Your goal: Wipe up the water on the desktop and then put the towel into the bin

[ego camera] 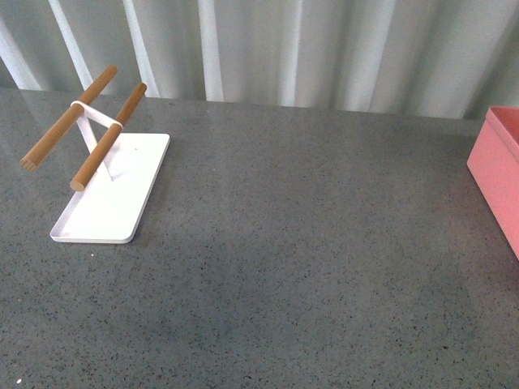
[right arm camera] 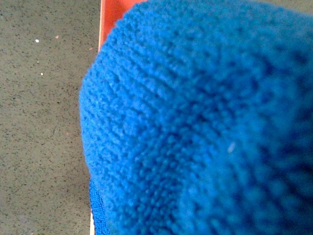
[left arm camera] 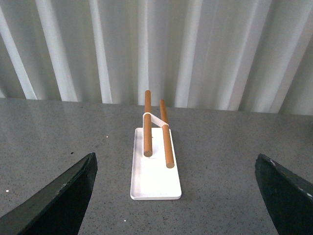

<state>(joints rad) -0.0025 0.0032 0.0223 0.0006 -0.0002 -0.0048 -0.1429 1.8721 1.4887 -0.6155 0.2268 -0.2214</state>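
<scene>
Plush bright blue microfibre towel [right arm camera: 195, 127] hid the right claw, long axis and grip untellable, left claw [left arm camera: 175, 157] spread wide, facing white rod-topped tray [left arm camera: 154, 183]

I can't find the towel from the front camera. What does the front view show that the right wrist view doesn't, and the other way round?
Only the front view shows the white tray with its two wooden rods on the left, and the pale corrugated wall behind. Only the right wrist view shows the blue towel, which fills most of that picture, close to the camera; no fingers show there. Both show the speckled grey desktop and the salmon-pink bin: at the right edge in front, a thin strip beside the towel at the wrist.
</scene>
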